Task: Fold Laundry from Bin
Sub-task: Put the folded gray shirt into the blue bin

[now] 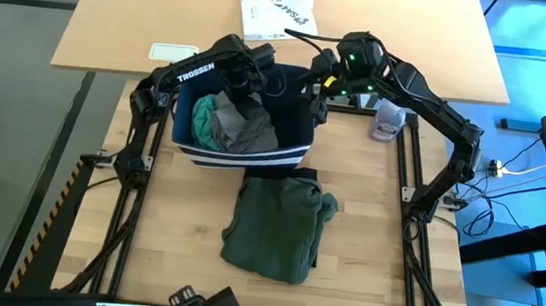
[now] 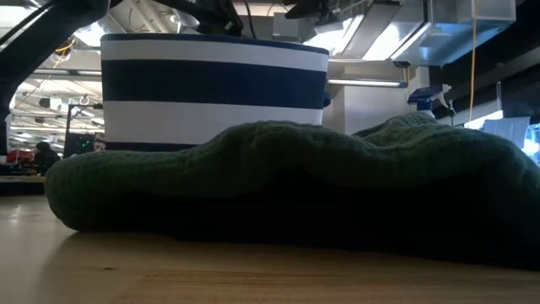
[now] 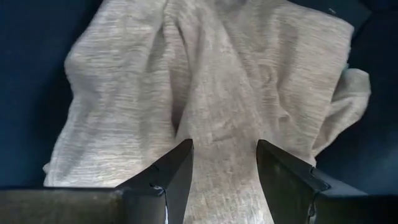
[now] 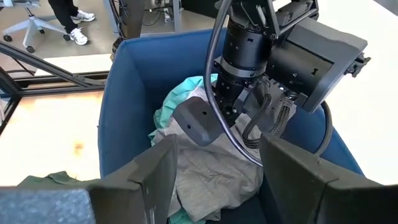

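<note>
Left gripper was held parted over grey cloth in bin; right gripper parted, empty, at bin's 2 o'clock rim. Green garment was laid at 6 o'clock.

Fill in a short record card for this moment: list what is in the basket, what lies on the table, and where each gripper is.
Basket: dark navy fabric bin with white stripes
In bin: light grey knit garment, teal-green cloth
On table: dark green knit garment, crumpled, in front of bin
Left gripper: open, above grey garment, inside bin
Right gripper: open, at the bin's rim
</note>
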Controlling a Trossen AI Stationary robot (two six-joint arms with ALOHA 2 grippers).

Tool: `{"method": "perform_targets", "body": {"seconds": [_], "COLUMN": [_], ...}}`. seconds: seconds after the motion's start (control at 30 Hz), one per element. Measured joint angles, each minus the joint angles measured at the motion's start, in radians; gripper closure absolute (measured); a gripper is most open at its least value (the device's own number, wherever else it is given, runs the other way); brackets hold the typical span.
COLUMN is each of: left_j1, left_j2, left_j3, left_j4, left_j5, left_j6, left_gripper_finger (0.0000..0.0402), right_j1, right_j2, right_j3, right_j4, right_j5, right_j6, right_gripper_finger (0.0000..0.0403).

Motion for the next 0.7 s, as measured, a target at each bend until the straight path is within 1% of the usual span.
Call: {"method": "perform_targets", "body": {"seconds": [0.2,0.3,0.47,0.63,0.7], "left_j1": [0.011,0.015,0.024,0.024,0.024], "left_j2": [0.000,0.000,-0.003,0.016,0.036], "left_j3": [0.000,0.000,0.000,0.000,0.000], "left_j4": [0.000,0.008,0.007,0.003,0.000], "left_j5": [-0.012,-0.038,-0.051,-0.047,-0.020], "left_j6": [-0.009,-0.020,-0.035,-0.032,-0.032], "left_gripper_finger": [0.0233,0.0233,0.0233,0.0233,0.0233], "right_j1": [0.000,0.000,0.000,0.000,0.000], "right_j2": [0.000,0.000,0.000,0.000,0.000], "right_j3": [0.000,0.000,0.000,0.000,0.000], "right_j4": [-0.001,-0.002,-0.002,-0.002,-0.002], "right_j5": [0.000,0.000,0.000,0.000,0.000], "right_j6": [0.000,0.000,0.000,0.000,0.000], "right_gripper_finger": [0.0178,0.0178,0.0178,0.0178,0.0178]}}
